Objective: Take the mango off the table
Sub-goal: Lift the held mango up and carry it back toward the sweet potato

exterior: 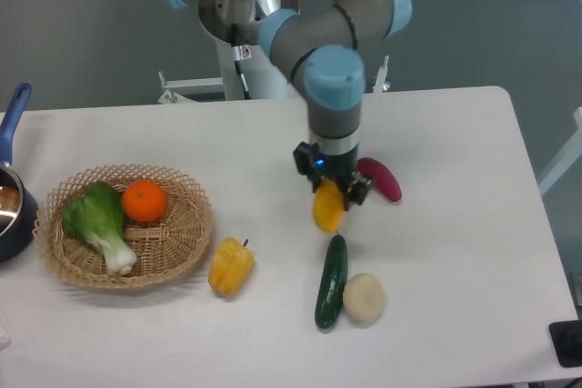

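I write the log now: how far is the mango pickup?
Done: the two-finger gripper is shut on the smooth yellow-orange mango. In hand: the mango hangs below it, apparently off the large white table, above the dark green cucumber. Left: nothing visible, except keeping the grip.
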You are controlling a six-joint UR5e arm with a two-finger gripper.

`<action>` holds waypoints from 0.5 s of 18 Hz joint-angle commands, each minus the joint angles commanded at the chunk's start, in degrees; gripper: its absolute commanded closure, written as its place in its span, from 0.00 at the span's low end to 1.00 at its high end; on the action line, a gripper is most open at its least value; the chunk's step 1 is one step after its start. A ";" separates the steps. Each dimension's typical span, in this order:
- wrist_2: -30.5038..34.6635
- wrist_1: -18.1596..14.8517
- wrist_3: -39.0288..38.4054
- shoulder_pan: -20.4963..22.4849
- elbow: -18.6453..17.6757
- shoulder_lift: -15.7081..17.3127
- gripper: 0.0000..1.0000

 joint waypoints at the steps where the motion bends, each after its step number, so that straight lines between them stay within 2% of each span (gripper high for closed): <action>1: 0.00 0.00 0.79 0.61 0.70 0.00 0.62; 3: 0.18 -0.09 2.11 0.97 2.37 -0.18 0.62; 9: 0.35 -3.95 5.02 1.59 5.89 -0.97 0.59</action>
